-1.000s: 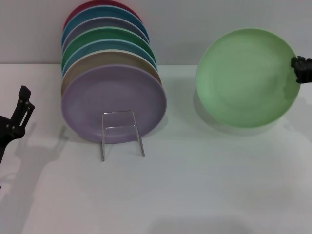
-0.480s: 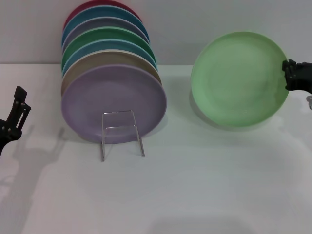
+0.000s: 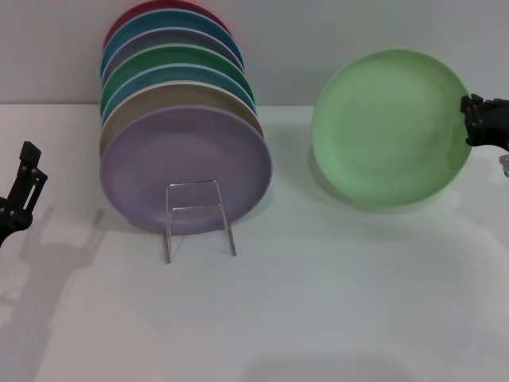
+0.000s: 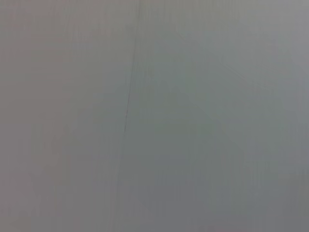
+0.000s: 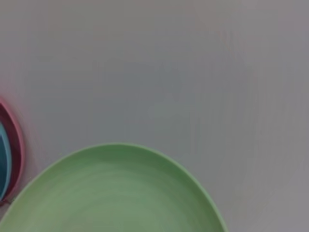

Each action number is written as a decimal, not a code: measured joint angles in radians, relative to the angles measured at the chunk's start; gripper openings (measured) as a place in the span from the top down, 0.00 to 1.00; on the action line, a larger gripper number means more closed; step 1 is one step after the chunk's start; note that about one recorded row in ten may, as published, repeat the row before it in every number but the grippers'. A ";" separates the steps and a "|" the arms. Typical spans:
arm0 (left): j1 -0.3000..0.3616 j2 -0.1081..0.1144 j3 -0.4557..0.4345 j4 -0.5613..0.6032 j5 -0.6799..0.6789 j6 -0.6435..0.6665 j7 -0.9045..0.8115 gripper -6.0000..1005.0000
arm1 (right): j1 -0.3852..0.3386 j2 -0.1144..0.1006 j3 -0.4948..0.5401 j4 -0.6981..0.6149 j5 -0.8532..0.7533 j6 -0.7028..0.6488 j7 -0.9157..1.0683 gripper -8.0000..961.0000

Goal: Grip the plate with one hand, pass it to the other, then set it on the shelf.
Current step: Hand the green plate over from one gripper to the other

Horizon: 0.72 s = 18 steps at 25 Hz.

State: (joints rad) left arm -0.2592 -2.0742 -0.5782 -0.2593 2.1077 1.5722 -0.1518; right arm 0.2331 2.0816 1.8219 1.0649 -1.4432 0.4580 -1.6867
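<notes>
The light pastel-green plate (image 3: 390, 127) hangs tilted above the white table at the right, its face toward me. My right gripper (image 3: 471, 121) is shut on the plate's right rim at the frame's right edge. The right wrist view shows the plate (image 5: 111, 193) filling its lower part. The thin silver wire shelf (image 3: 199, 216) stands at the table's middle left, its rectangular front loop in front of a lilac plate (image 3: 184, 169). My left gripper (image 3: 22, 191) is at the far left edge, low over the table. The left wrist view shows only a grey surface.
A row of several plates leans upright behind the lilac one: tan, blue, dark green (image 3: 179, 60), grey-blue, teal and red, near the back wall. White table (image 3: 334, 286) spreads in front and between rack and held plate.
The right gripper carried the plate a little leftward and downward over the second. The left gripper drew slightly left at the frame's edge.
</notes>
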 joint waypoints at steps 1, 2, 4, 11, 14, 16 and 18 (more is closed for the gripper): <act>0.000 0.000 0.000 0.000 0.000 0.000 0.000 0.20 | 0.000 0.001 -0.004 -0.001 -0.003 -0.002 -0.001 0.95; -0.001 0.000 0.001 0.000 0.000 0.000 0.000 0.20 | 0.000 0.001 -0.007 -0.002 -0.003 -0.003 -0.002 0.95; -0.002 0.000 0.007 0.000 0.000 0.000 0.001 0.20 | 0.000 0.002 -0.009 -0.005 -0.003 -0.009 -0.006 0.95; -0.006 0.000 0.018 0.000 0.000 0.003 0.008 0.20 | -0.023 0.002 -0.034 0.032 -0.030 -0.050 -0.018 0.94; -0.009 0.001 0.023 0.000 0.000 0.003 0.008 0.20 | -0.033 0.002 -0.063 0.069 -0.061 -0.085 -0.037 0.94; -0.009 0.001 0.023 0.000 0.000 0.004 0.008 0.20 | -0.038 0.002 -0.084 0.100 -0.095 -0.113 -0.039 0.94; -0.009 0.000 0.024 0.000 0.000 0.006 0.008 0.20 | -0.045 0.002 -0.116 0.140 -0.156 -0.167 -0.040 0.94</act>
State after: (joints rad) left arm -0.2686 -2.0737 -0.5539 -0.2592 2.1077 1.5783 -0.1434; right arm 0.1885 2.0834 1.7057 1.2050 -1.5988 0.2909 -1.7269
